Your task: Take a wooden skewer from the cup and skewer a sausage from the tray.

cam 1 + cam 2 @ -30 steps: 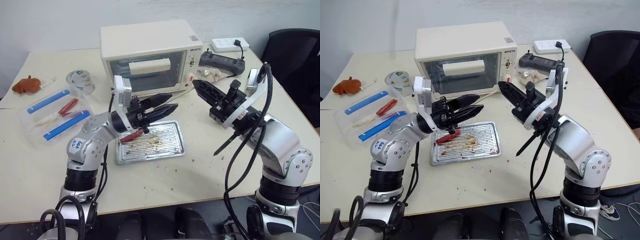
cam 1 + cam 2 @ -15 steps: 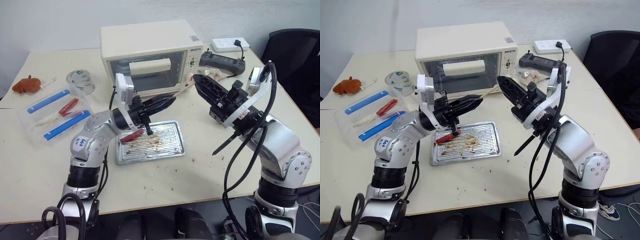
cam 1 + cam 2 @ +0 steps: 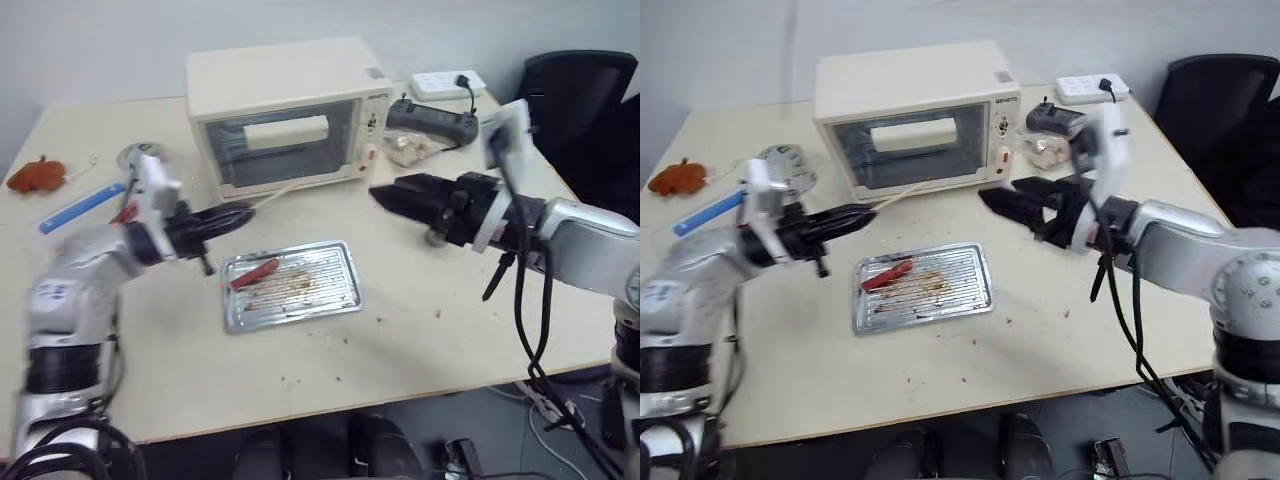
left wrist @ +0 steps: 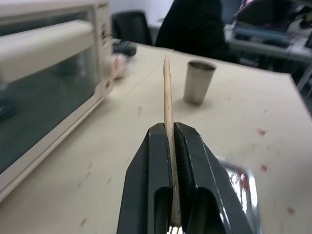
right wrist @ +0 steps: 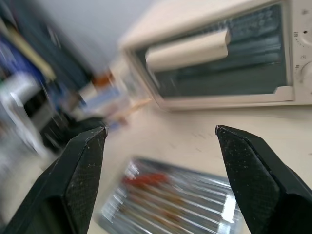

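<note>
Wooden and thin, the skewer (image 4: 167,105) is clamped between the two black fingers of the left gripper (image 4: 171,141), and its pointed end sticks out past the fingertips. This gripper (image 3: 222,218) is above the table (image 3: 300,370), left of the tray (image 3: 290,285) and near the front of the small oven (image 3: 285,110). The sausage (image 3: 254,272) lies inside the tray, close to its left end, among brown stains. The cup (image 4: 198,81) stands upright on the table, well apart from the oven, as the left wrist view shows it. The right gripper (image 5: 161,134) has its fingers spread wide with nothing between them. It is above the table to the right of the tray, and it points toward the oven and the tray.
</note>
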Tool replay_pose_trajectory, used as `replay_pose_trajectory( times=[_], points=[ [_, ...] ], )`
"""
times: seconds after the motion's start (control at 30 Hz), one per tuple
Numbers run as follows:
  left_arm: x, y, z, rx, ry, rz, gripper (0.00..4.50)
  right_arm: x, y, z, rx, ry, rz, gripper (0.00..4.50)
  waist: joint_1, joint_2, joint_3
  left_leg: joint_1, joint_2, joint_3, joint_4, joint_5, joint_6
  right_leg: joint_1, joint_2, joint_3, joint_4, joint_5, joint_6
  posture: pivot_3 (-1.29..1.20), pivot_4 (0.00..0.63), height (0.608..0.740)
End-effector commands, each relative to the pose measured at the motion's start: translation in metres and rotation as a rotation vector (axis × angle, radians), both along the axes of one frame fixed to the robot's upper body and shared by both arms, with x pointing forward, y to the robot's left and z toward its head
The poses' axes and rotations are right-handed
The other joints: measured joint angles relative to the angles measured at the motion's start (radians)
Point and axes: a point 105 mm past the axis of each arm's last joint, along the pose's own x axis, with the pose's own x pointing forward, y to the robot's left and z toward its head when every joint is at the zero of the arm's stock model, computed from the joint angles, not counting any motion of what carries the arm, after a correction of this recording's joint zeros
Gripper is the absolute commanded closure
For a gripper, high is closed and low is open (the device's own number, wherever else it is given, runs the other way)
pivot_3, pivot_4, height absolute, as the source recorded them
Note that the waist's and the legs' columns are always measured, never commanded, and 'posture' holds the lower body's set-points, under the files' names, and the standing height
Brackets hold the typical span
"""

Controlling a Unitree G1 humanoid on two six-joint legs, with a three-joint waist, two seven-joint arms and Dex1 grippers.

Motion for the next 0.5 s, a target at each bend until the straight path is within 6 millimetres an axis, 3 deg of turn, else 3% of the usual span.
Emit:
replay_pose_trajectory(
  times=[0.03, 0.2, 0.43, 0.5],
  points=[
    [-0.022, 0.026, 0.02, 0.068, -0.034, 0.01, 4.5, 0.009, 0.024, -0.017, -0.247, -0.185, 0.165, 0.8, 0.0, 0.0, 0.0, -0.001, 0.0, 0.0, 0.0, 0.0, 0.0, -0.002, 0.0, 0.0, 0.0, 0.0, 0.0, 0.0, 0.15, 0.74],
    [-0.042, 0.061, 0.018, 0.166, 0.0, 0.098, 4.5, 0.027, 0.063, -0.038, -0.415, -0.337, 0.414, 0.8, -0.011, 0.0, 0.0, -0.008, -0.001, 0.003, 0.002, 0.0, -0.001, -0.009, -0.001, 0.001, 0.002, 0.0, 0.001, 0.0, 0.15, 0.74],
    [-0.058, 0.073, 0.017, 0.18, -0.003, 0.165, 4.5, 0.049, 0.108, -0.066, -0.496, -0.386, 0.607, 0.8, -0.003, -0.001, 0.0, -0.012, -0.001, 0.001, 0.002, 0.0, -0.001, -0.01, -0.001, -0.002, 0.004, 0.0, 0.001, 0.0, 0.15, 0.74],
    [-0.061, 0.073, 0.017, 0.175, -0.007, 0.177, 4.5, 0.054, 0.121, -0.071, -0.506, -0.396, 0.641, 1.19, -0.006, -0.001, 0.0, -0.012, -0.002, 0.002, 0.002, 0.0, -0.001, -0.01, -0.002, -0.001, 0.004, 0.001, 0.001, 0.0, 0.15, 0.74]
  ],
)
